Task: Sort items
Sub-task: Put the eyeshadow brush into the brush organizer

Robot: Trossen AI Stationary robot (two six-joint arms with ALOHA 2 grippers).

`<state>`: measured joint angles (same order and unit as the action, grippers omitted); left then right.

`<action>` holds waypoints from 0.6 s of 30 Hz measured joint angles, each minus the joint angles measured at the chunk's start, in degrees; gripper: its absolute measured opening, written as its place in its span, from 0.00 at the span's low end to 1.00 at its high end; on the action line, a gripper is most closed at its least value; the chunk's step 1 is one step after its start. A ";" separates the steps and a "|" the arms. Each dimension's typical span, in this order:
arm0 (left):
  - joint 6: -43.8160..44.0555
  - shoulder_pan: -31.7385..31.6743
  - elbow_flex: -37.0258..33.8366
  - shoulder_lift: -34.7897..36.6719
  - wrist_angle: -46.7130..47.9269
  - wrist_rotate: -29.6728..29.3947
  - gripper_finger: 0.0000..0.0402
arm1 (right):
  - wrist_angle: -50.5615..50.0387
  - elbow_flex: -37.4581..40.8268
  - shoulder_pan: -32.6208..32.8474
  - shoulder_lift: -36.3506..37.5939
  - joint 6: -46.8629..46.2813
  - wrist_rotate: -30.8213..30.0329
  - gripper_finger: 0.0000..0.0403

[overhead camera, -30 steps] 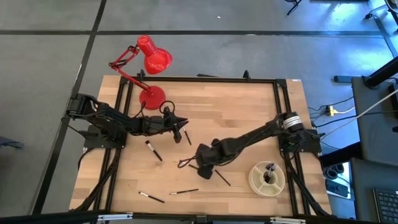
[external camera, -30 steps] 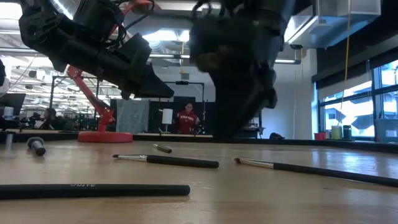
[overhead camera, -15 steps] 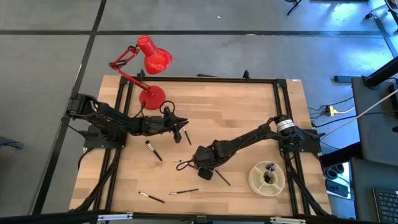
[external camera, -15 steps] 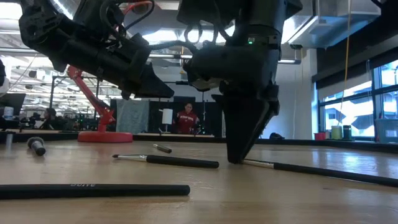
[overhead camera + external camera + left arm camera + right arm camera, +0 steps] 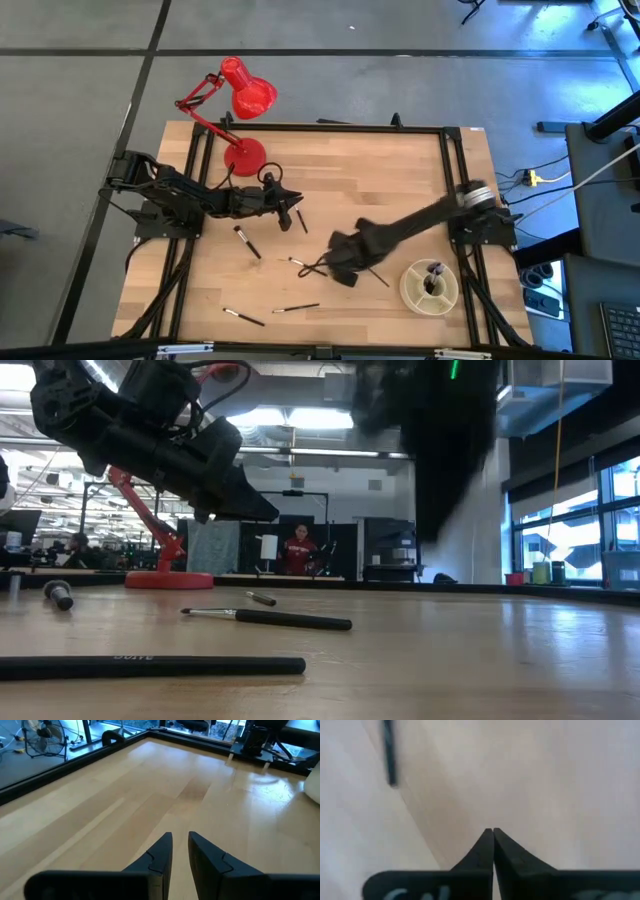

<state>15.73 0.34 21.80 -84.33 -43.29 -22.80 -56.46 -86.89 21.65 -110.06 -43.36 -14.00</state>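
Lying scattered on wood, thin black-handled brushes [image 5: 247, 242], right gripper [image 5: 343, 272] jaws pressed together, left gripper [image 5: 299, 199] jaws narrowly parted

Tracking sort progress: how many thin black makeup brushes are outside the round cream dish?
6 brushes: one by left gripper, one left-centre, two near front edge, one beside right gripper, one held in it. Arms may hide others.

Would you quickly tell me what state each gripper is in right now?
Left gripper: slightly open, holding nothing.
Right gripper: closed, holding a thin brush.
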 joint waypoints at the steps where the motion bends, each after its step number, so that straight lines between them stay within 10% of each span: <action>1: 0.00 0.00 0.00 0.00 0.12 -0.01 0.15 | -1.62 -0.11 1.30 2.76 -2.02 -3.19 0.01; 9: 0.15 0.00 0.00 0.00 0.43 -0.05 0.15 | -23.39 -0.11 17.20 19.66 -28.59 -27.31 0.00; 18: 1.52 0.33 0.00 0.00 1.66 -0.60 0.15 | -33.30 0.11 32.90 22.54 -43.61 -33.08 0.00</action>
<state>17.25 0.67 21.80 -84.33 -41.63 -23.40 -89.76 -86.78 54.55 -87.51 -86.97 -47.08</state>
